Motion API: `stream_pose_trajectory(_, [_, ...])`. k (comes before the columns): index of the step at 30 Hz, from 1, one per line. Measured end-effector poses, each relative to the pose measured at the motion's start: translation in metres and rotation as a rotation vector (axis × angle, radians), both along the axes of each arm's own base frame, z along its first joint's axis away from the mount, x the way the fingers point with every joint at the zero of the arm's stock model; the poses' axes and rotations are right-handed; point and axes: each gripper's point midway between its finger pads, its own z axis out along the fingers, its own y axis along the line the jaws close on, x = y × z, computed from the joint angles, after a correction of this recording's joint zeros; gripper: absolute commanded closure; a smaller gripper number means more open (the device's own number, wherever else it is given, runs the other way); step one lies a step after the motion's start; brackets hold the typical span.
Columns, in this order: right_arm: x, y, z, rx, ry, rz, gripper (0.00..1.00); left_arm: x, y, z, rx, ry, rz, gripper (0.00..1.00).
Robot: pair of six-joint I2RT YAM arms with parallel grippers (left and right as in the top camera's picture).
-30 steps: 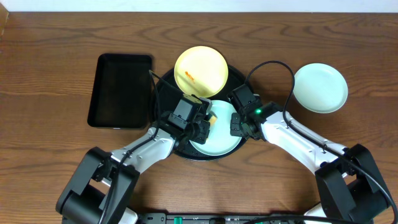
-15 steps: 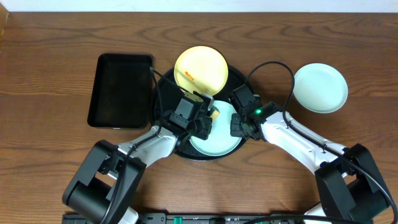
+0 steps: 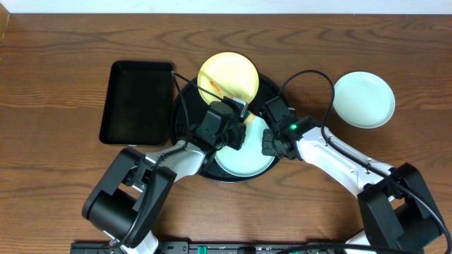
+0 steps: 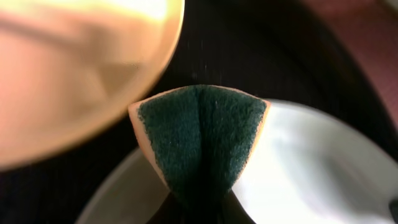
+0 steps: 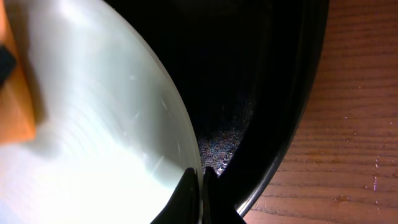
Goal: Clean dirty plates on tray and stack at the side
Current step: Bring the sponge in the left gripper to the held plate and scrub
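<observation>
While the right jaws pinch the rim of the blue plate point(image 3: 244, 156) on the round tray point(image 3: 185, 99) and the left jaws squeeze a folded sponge point(image 4: 199, 143) by its edge, a hard rub could slip that thin hold and bump the yellow plate point(image 3: 228, 76).

- Left arm point(image 3: 166, 159) reaches from the table's 7 o'clock corner toward 1 o'clock, the left gripper point(image 4: 199, 210) pinched tight on a folded sponge point(image 4: 200, 137).
- Right arm point(image 3: 332, 159) stretches from 5 o'clock toward 10 o'clock, the right gripper point(image 5: 200, 186) clamped on the rim of a mint-blue plate point(image 5: 93, 124).
</observation>
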Motion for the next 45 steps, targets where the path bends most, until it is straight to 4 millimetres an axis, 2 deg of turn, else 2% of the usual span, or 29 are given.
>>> stream_pose_trajectory(4, [0.000, 0.000, 0.000, 0.000, 0.000, 0.000, 0.99, 0.013, -0.006, 0.021, -0.041, -0.095, 0.003, 0.92])
stream_pose_trajectory(6, [0.000, 0.000, 0.000, 0.000, 0.000, 0.000, 0.99, 0.019, -0.006, 0.042, -0.061, -0.150, 0.016, 0.92])
stream_pose_trajectory(10, [0.000, 0.000, 0.000, 0.000, 0.000, 0.000, 0.99, 0.032, 0.007, 0.111, -0.116, -0.306, 0.075, 0.92])
stream_pose_trajectory(13, [0.000, 0.000, 0.000, -0.001, -0.002, 0.000, 0.99, 0.033, 0.039, 0.158, -0.128, -0.373, 0.148, 0.92])
stream_pose_trajectory(14, [0.001, 0.000, 0.000, -0.001, -0.003, 0.000, 0.99, 0.033, 0.051, 0.168, -0.122, -0.379, 0.175, 0.93])
stream_pose_trajectory(18, [0.001, 0.000, 0.000, -0.002, -0.007, 0.005, 0.99, 0.025, 0.089, 0.184, -0.094, -0.363, 0.255, 0.92])
stream_pose_trajectory(21, [0.002, 0.000, 0.001, -0.003, -0.010, 0.011, 0.99, 0.010, 0.111, 0.181, -0.095, -0.279, 0.304, 0.92])
stream_pose_trajectory(23, [0.003, 0.001, 0.001, -0.003, -0.013, 0.014, 0.99, -0.003, 0.109, 0.173, -0.111, -0.204, 0.285, 0.92])
stream_pose_trajectory(24, [0.003, 0.001, 0.001, -0.003, -0.014, 0.015, 0.99, -0.011, 0.106, 0.164, -0.108, -0.149, 0.269, 0.93])
stream_pose_trajectory(26, [0.004, 0.001, 0.002, -0.002, -0.018, 0.017, 0.99, -0.036, 0.099, 0.132, -0.083, 0.019, 0.239, 0.93])
stream_pose_trajectory(30, [0.004, 0.001, 0.002, -0.002, -0.019, 0.018, 0.99, -0.068, 0.085, 0.090, -0.067, 0.262, 0.220, 0.92])
stream_pose_trajectory(35, [0.005, 0.002, 0.002, -0.001, -0.020, 0.020, 0.99, -0.084, 0.063, 0.055, -0.109, 0.464, 0.196, 0.92])
stream_pose_trajectory(41, [0.005, 0.002, 0.002, 0.000, -0.023, 0.020, 0.99, -0.105, 0.047, 0.011, -0.145, 0.718, 0.189, 0.93])
stream_pose_trajectory(45, [0.005, 0.002, 0.002, 0.000, -0.023, 0.020, 0.99, -0.106, 0.039, 0.003, -0.184, 0.768, 0.179, 0.93])
